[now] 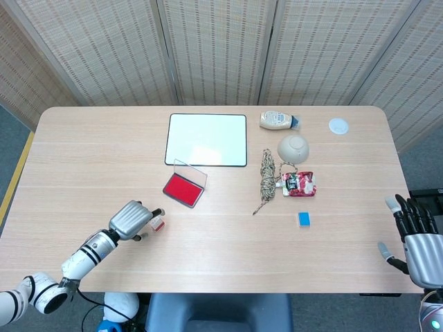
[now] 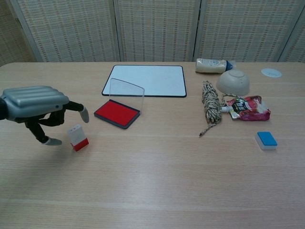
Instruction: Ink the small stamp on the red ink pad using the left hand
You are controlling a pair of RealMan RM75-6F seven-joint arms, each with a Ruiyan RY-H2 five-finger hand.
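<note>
So the small stamp (image 2: 77,137) is standing upright on the tabletop (image 2: 157,181), white body with a red base, just in front and to the left of the red ink pad (image 2: 116,113). The pad's clear lid is propped open, so the red surface is ready to go.

The left hand (image 2: 40,109) is right beside the stamp, palm down, fingers (image 2: 84,114) apart and curved downward with one tip hanging just behind the stamp. It's not holding anything as far as I can see, and from the head view (image 1: 133,218) it looks like the fingertips are at the stamp but not wrapped round it. Can't tell if there's actual contact.

Progress-wise I'd say this is very early: stamp not picked up, pad untouched. What's left is closing on the stamp, lifting it, carrying it the short hop to the pad and pressing it down.

The right hand (image 1: 419,235) is parked way off at the far right edge, fingers spread, empty. Other stuff nearby: a whiteboard (image 2: 145,80) behind the pad, a bundle of rope (image 2: 209,106), a bowl (image 2: 233,82) and a blue eraser (image 2: 266,140).
</note>
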